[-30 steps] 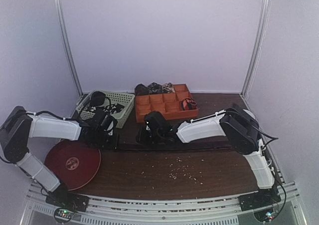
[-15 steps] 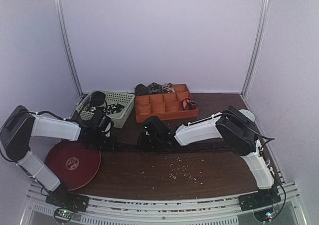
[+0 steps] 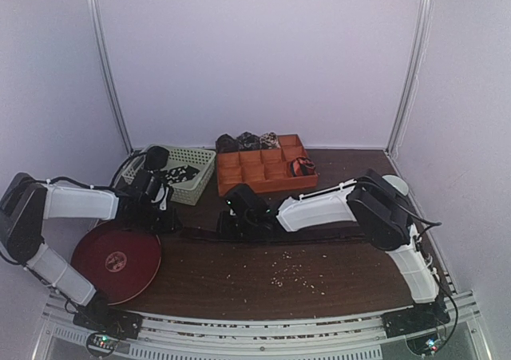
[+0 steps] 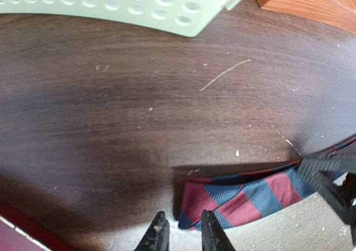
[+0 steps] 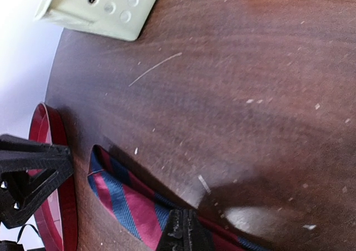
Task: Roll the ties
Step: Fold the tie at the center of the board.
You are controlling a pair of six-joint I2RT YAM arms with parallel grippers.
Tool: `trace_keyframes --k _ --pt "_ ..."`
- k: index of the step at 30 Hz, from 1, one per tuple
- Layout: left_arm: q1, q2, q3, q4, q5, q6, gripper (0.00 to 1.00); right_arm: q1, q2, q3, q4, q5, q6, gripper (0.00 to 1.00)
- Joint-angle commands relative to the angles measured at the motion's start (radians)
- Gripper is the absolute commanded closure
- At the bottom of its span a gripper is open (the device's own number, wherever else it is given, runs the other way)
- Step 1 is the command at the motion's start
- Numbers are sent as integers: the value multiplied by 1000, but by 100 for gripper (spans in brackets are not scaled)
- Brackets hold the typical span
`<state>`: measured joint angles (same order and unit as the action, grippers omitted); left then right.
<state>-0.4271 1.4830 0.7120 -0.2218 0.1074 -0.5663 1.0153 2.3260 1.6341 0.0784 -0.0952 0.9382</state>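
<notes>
Currently the tie (image 4: 245,198) lies flat on the table (image 3: 319,288), long axis parallel to the near edge, its end toward the left edge right at my left gripper (image 4: 182,233), jaws slightly apart; my right gripper (image 5: 182,231), jaws pinched on the cloth, sits further along.

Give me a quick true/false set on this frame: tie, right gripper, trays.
1. The striped tie lies unrolled on the table. True.
2. That tie is green and yellow. False: it has red and blue stripes.
3. The right gripper is closed on the tie. True.
4. The orange tray is empty. False: a red-and-black coil sits in a right-hand compartment.
5. The round red plate lies by the right arm. False: it lies by the left arm.
</notes>
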Motion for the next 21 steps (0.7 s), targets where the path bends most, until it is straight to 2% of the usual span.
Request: trace_keyframes --k 1,4,11,21 --pt "8 24 -5 60 47 20 78 26 -26 42 9 -23 -12 100" --pt "7 40 -11 71 42 19 75 32 -8 59 9 -32 -13 100" --pt "7 80 0 65 17 21 74 35 48 84 -34 -26 -12 100" --pt "7 95 6 53 -2 19 79 34 113 136 -148 -3 -19 100"
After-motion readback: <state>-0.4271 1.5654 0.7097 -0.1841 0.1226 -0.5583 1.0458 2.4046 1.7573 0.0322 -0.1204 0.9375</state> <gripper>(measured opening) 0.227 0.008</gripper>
